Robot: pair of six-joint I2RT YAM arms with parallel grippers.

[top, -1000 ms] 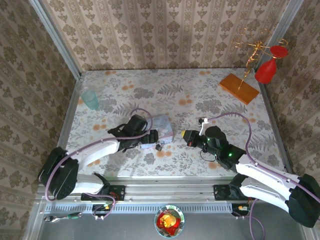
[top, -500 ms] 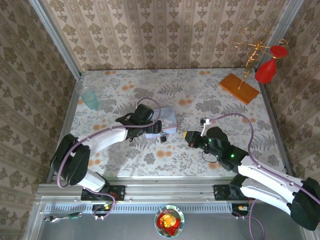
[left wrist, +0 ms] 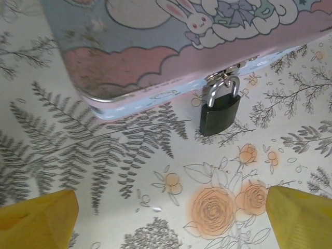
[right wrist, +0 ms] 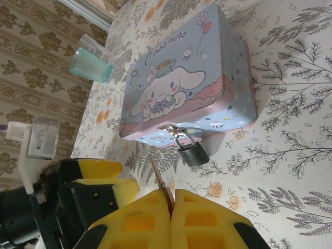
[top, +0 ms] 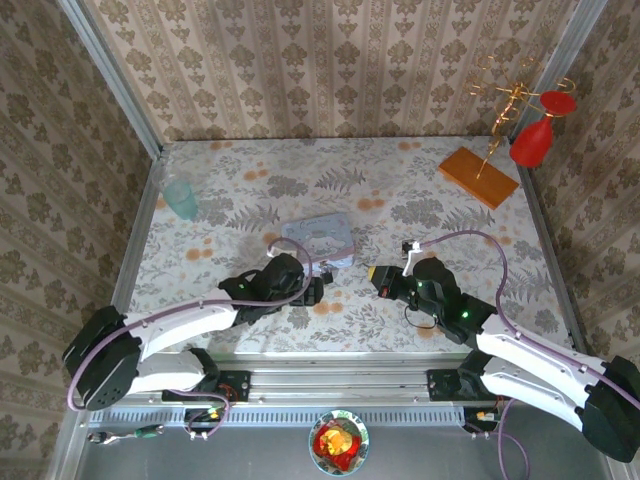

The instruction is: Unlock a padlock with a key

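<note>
1. The left gripper [left wrist: 167, 220] stands wide apart and holds nothing. In its wrist view the yellow fingertips [left wrist: 36, 220] are cut off at the two bottom corners, with bare table [left wrist: 104, 171] between them.
2. The right gripper [right wrist: 171, 205] is pinched shut on the key [right wrist: 160, 179].
3. The tin [left wrist: 145, 46], pastel with cartoon rabbits, is cropped by the top edge of the left wrist view. The right wrist view takes in its whole lid.
4. A teal cup [right wrist: 93, 65] stands well beyond the tin in the right wrist view.
5. The padlock [left wrist: 220, 110] hangs from the clasp on the tin's front wall, its dark body lying on the table and its silvery shackle threaded through the clasp. Its keyhole cannot be made out. From the top camera it is a dark speck at the tin's near edge, between the two grippers.
6. A thin blade of the key pokes up between the right gripper's pads, and the rest is hidden inside the grip.
</note>
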